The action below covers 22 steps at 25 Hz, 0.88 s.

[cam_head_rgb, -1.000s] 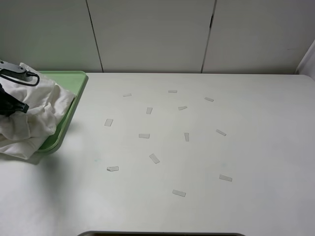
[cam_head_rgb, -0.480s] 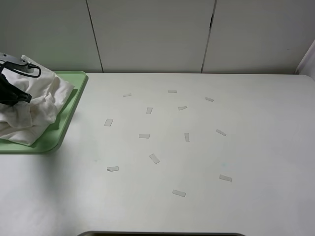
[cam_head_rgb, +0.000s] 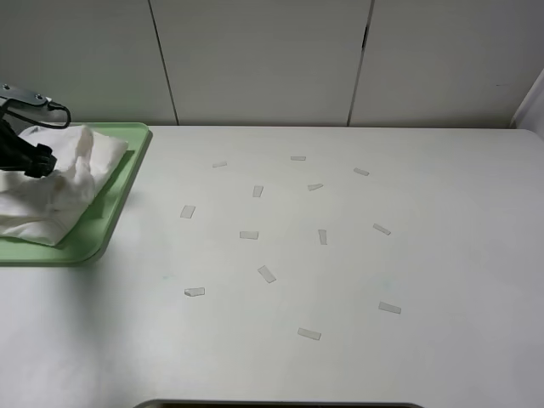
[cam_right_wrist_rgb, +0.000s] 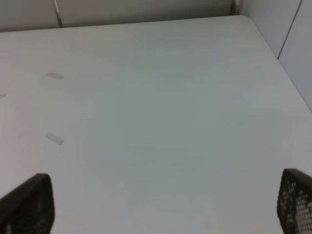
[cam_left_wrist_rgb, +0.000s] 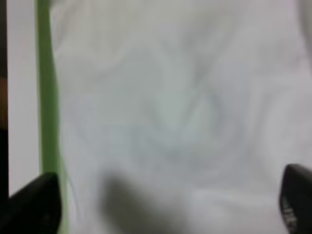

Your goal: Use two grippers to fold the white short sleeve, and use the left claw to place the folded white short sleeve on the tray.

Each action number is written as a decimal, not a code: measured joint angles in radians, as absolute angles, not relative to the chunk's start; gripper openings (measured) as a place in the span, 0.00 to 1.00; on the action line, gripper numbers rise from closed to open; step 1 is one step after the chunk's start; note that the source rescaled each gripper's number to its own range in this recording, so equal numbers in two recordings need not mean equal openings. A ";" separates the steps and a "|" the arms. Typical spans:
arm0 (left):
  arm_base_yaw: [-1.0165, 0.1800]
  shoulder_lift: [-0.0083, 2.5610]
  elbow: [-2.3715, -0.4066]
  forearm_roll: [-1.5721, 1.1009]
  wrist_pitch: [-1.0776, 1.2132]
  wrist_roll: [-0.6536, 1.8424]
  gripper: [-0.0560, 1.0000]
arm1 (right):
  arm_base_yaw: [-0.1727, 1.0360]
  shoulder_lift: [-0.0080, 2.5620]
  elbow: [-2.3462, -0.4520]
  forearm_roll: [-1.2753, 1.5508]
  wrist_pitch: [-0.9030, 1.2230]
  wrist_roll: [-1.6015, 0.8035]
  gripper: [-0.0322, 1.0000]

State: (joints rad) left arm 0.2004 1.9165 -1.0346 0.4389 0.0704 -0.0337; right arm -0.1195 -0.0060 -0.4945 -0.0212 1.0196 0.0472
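A crumpled white short sleeve [cam_head_rgb: 53,187] lies bundled on the pale green tray [cam_head_rgb: 109,219] at the far left side of a white table [cam_head_rgb: 340,280], its folds loose and uneven, one edge of the cloth draping toward the tray's near rim. Above the bundle hangs the left claw [cam_head_rgb: 34,160], black and cabled, poised over the shirt's upper portion; the left wrist view shows its two fingers [cam_left_wrist_rgb: 34,202] spread wide with only rumpled white fabric beneath them and nothing pinched between, a strip of green tray rim running along one side of the cloth. Whether the fingertips touch the fabric cannot be told from the blurred close view. The right claw [cam_right_wrist_rgb: 161,207] does not appear in the high view; its own wrist camera shows its fingers [cam_right_wrist_rgb: 295,200] likewise standing apart over bare tabletop, well away from the tray, holding nothing. To the right of the tray, across the middle of the table, a scatter of small whitish tape strips [cam_head_rgb: 267,274] lies flat on the surface, none touching the tray or the shirt.
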 joint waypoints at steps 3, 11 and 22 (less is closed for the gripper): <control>0.204 1.916 -1.035 0.439 0.029 -0.034 0.94 | -0.120 -0.006 -0.494 -0.021 1.020 0.047 1.00; 0.204 1.917 -1.036 0.439 -0.061 -0.041 1.00 | -0.120 -0.006 -0.494 -0.021 1.020 0.047 1.00; 0.204 1.639 -1.039 0.427 0.458 -0.138 0.98 | -0.120 -0.006 -0.494 -0.021 1.019 0.047 1.00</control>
